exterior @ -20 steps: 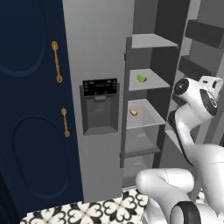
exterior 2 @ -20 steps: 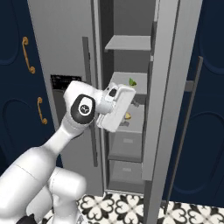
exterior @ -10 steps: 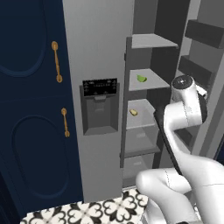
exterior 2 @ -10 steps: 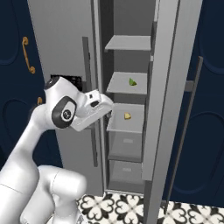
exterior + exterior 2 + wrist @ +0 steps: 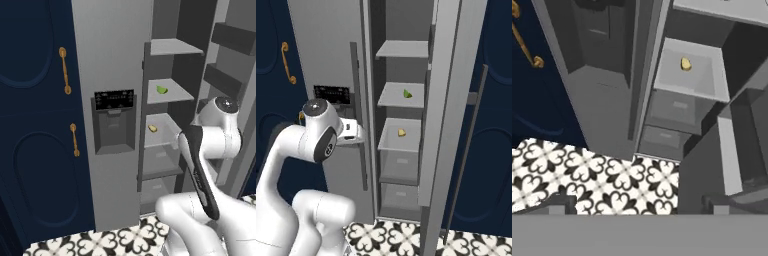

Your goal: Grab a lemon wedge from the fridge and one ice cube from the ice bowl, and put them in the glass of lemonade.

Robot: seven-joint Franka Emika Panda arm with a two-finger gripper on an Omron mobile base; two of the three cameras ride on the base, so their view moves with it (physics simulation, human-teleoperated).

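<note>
The grey steel fridge [image 5: 110,60] stands with its right door [image 5: 448,100] swung open and its shelves bare to view. The small yellow-green lemon wedge [image 5: 161,90] [image 5: 407,93] lies on the middle shelf. My gripper [image 5: 640,204] is open and empty, its fingertips [image 5: 562,202] spread wide. It hangs in front of the fridge's closed left door, well left of and below the wedge, looking down at the lower drawers and the floor. The ice cube, the ice bowl and the glass of lemonade are out of view.
A deeper-yellow lump [image 5: 152,128] [image 5: 401,132] [image 5: 685,63] sits in the bin one shelf below the wedge. Navy cabinets with brass handles [image 5: 64,70] flank the fridge. The open door's long dark handle [image 5: 468,150] stands to the right. Patterned tiles [image 5: 587,170] cover the floor.
My arm has swung back from the open shelves. The hand has moved left and down, from in front of the wedge's shelf to in front of the closed left door. The jaws stayed open.
</note>
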